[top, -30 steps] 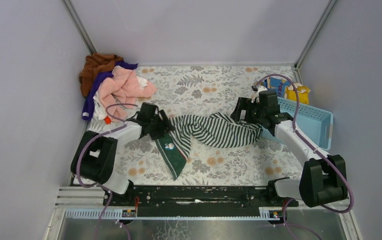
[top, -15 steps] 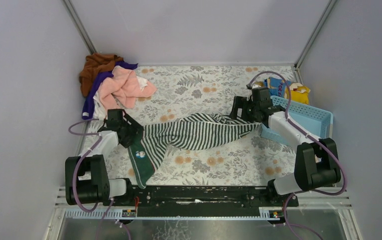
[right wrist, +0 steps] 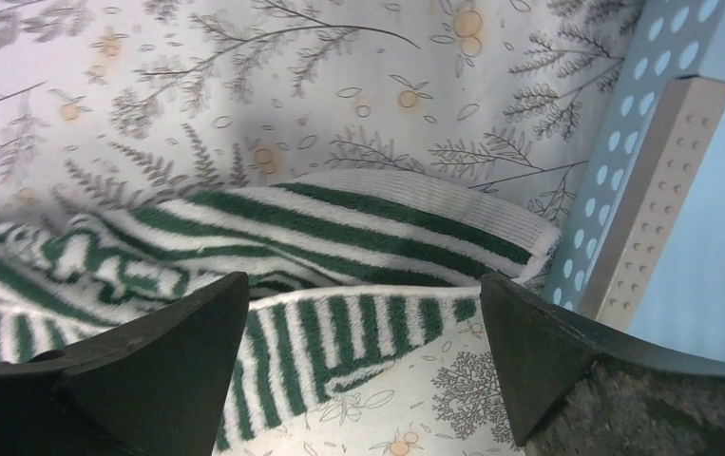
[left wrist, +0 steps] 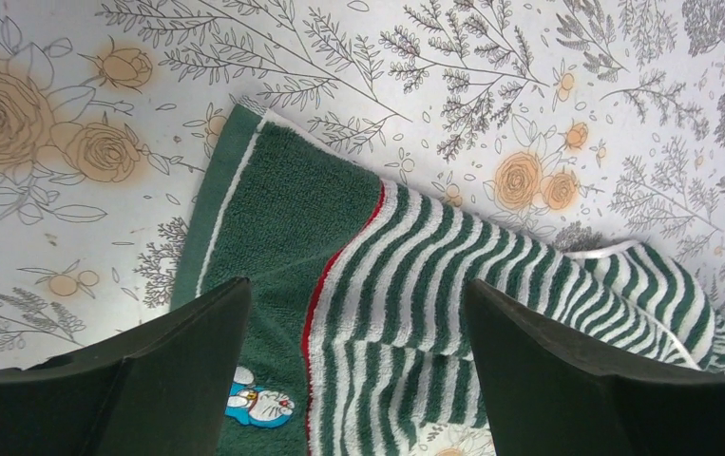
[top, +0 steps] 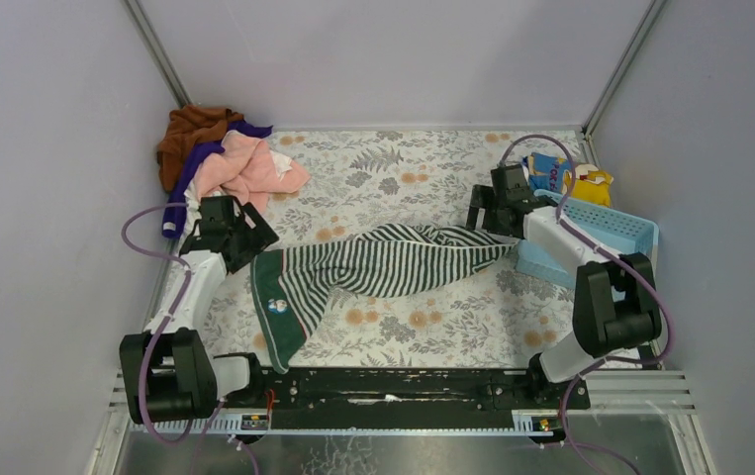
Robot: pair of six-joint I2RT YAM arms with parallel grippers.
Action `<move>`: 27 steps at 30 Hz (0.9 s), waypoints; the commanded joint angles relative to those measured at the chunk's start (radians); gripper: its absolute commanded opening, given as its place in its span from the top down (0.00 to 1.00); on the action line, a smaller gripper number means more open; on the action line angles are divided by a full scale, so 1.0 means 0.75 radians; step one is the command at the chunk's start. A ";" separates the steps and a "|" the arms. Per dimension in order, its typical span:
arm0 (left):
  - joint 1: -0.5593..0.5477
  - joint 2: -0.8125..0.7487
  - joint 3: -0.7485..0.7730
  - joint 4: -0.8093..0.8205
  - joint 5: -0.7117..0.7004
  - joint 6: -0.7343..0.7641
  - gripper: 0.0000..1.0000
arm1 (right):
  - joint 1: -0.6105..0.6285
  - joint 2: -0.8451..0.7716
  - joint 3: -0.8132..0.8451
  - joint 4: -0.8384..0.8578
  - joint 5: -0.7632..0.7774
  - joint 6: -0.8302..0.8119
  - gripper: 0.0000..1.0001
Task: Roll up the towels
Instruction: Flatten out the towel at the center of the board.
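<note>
From above, the striped towel lies stretched across the middle of the flowered table, its green end on the left. The left gripper is at that end. The right gripper is at the other, beside the blue basket. A pink towel lies far left.

Left wrist: the jaws are spread wide above the green end, holding nothing.

Right wrist: the jaws are wide apart over the striped end, gripping nothing.
</note>
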 commanded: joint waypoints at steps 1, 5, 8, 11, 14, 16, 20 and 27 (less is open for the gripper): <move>0.007 -0.035 0.063 -0.071 -0.016 0.138 0.18 | 0.006 0.083 0.070 -0.008 0.174 0.115 0.00; 0.006 -0.049 0.071 -0.088 -0.053 0.177 0.17 | -0.008 0.085 0.032 -0.081 0.334 0.187 0.01; 0.007 -0.049 0.075 -0.087 -0.055 0.177 0.17 | -0.018 0.024 -0.017 -0.157 0.422 0.274 0.01; 0.005 -0.044 0.082 -0.087 -0.044 0.180 0.17 | -0.019 -0.049 -0.067 -0.170 0.510 0.341 0.01; 0.007 -0.058 0.078 -0.083 -0.032 0.183 0.17 | -0.023 -0.037 -0.055 -0.187 0.488 0.403 0.01; 0.007 -0.069 0.077 -0.083 -0.035 0.185 0.17 | -0.024 0.026 -0.001 -0.253 0.462 0.492 0.01; 0.006 -0.097 0.069 -0.078 -0.032 0.183 0.17 | -0.024 0.133 0.126 -0.369 0.454 0.689 0.02; 0.005 -0.116 0.062 -0.068 0.004 0.181 0.17 | -0.025 0.269 0.224 -0.555 0.533 1.020 0.11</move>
